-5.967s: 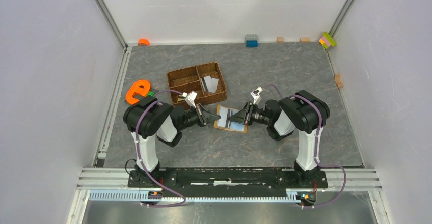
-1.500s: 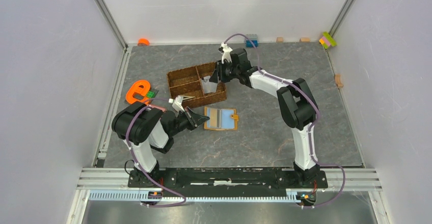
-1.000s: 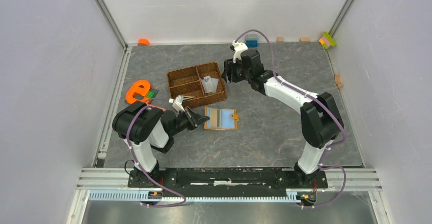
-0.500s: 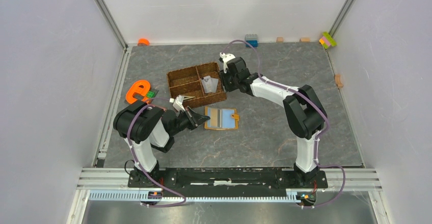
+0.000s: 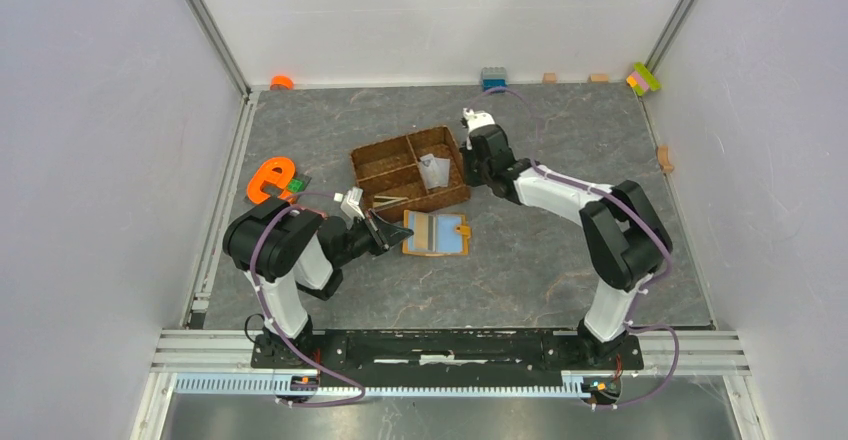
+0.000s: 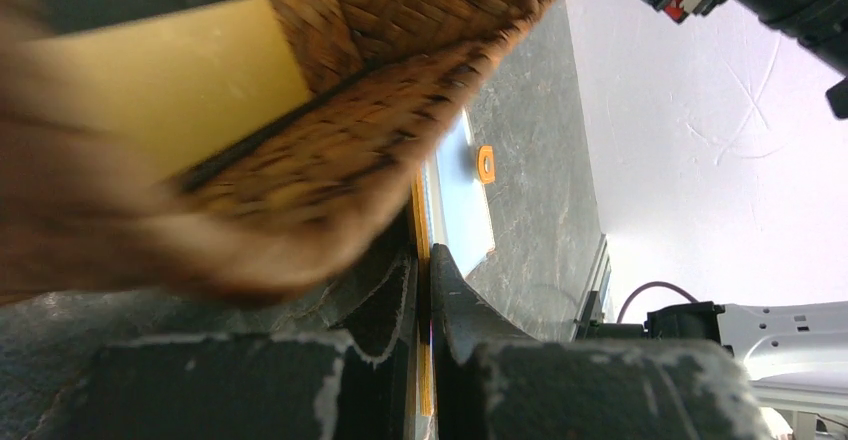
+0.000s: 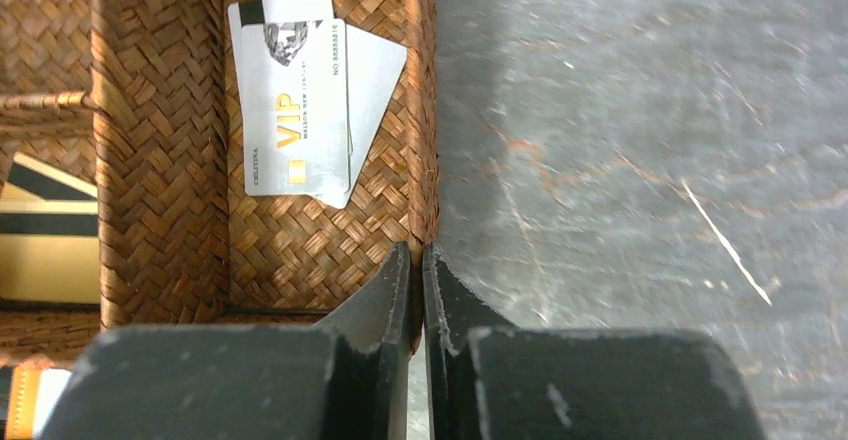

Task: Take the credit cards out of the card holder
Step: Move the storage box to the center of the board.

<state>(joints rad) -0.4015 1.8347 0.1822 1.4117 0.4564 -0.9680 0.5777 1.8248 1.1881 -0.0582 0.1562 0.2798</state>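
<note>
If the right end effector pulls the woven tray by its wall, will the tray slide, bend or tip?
Probably it slides whole: the tray looks stiffly woven, with dividers bracing it. It seems light, holding only a few cards, so a pinch on its wall by the right end effector may suffice. Lifting one side might tip it and shift the loose cards.

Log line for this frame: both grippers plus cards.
left gripper: shut on card holder edge | right gripper: shut on woven tray wall | credit cards: in woven tray | card holder: open
</note>
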